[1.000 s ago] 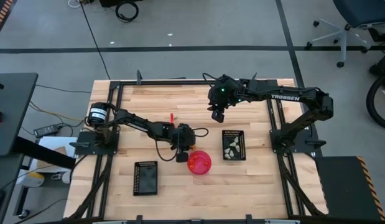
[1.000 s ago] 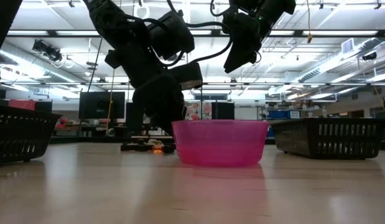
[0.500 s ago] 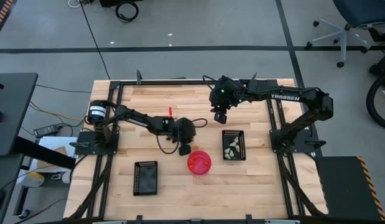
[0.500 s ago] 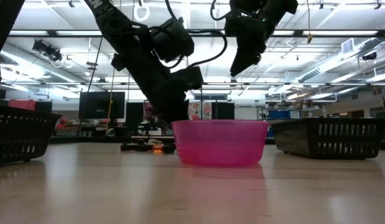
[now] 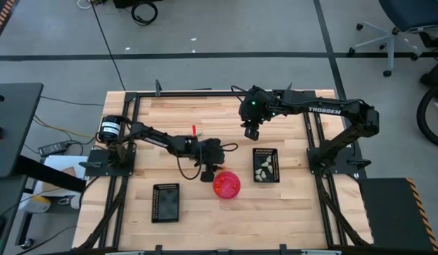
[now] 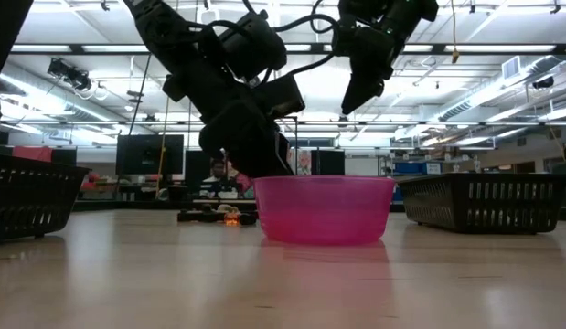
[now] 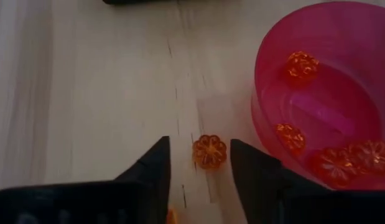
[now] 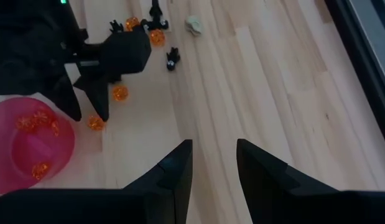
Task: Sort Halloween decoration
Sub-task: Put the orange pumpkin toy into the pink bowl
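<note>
Between the left jaws (image 7: 198, 163), which stand apart just above the desk (image 7: 86, 93), lies one small orange pumpkin piece (image 7: 209, 151), flat on the wood and free of both fingers, just beside the pink bowl (image 7: 267, 118). More orange pieces (image 7: 302, 65) sit inside the bowl. It looks like a light, hard plastic bead with a ribbed round edge, so it will likely skid or flip if pinched off-centre; the safest hold is across its widest part, fingers low against the wood. In the right wrist view, further orange pieces (image 8: 120, 93), a black piece (image 8: 173, 58) and a pale piece (image 8: 193, 24) lie scattered on the desk beyond the bowl. The right jaws (image 8: 212, 163) hang high over the far middle of the desk, parted and holding nothing. A tray (image 5: 265, 164) with pale pieces sits right of the bowl, another tray (image 5: 165, 202) to its left.
</note>
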